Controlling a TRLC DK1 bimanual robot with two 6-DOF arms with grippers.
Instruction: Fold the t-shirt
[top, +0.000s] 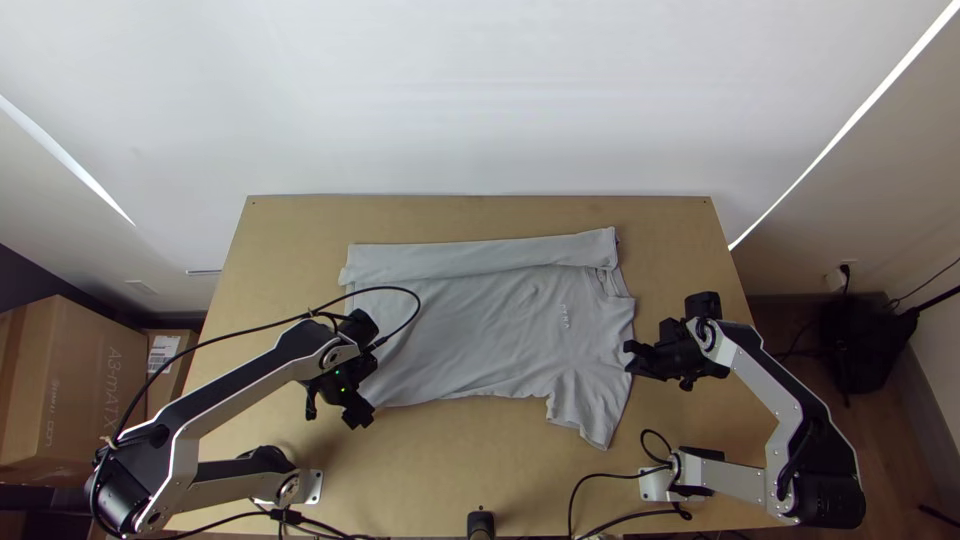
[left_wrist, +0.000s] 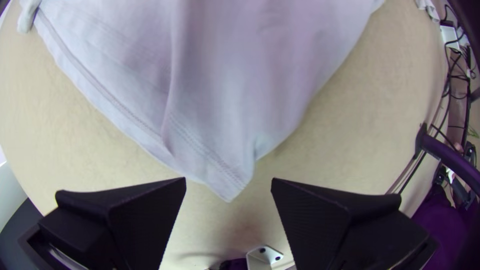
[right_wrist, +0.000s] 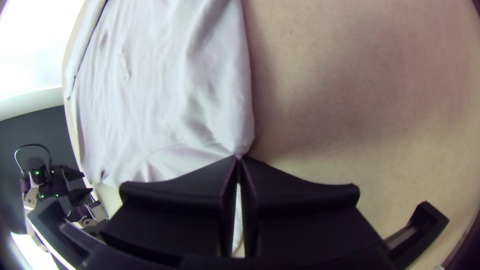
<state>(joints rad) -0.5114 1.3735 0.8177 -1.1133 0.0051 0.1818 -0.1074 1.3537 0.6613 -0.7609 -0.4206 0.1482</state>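
On one table (top: 480, 440) — one t-shirt (top: 470, 330), one fold (top: 480, 256).

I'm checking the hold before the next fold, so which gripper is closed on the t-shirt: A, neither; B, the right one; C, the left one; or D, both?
B: the right gripper pinches the t-shirt at its edge, while the left gripper stands open at a corner.
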